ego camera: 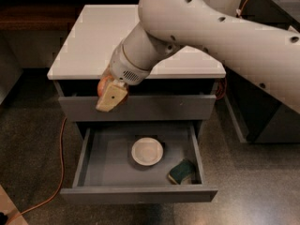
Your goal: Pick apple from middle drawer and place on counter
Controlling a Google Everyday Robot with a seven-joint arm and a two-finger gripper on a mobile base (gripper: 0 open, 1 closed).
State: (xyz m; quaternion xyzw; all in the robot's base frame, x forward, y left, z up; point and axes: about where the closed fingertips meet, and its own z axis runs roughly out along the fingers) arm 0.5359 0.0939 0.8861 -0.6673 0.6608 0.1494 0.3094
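We locate the gripper [109, 95] at the front left of the cabinet, just below the front edge of the counter [93, 41] and in front of the upper drawer front [159, 108]. Its fingers are clamped on the apple [103, 84], which is partly hidden behind a cream finger pad (only its red-orange side shows). The apple is held in the air above the middle drawer [138, 194], which stands pulled out. Inside it we see a white bowl [147, 151] and, near the right front corner, a dark green sponge [182, 172].
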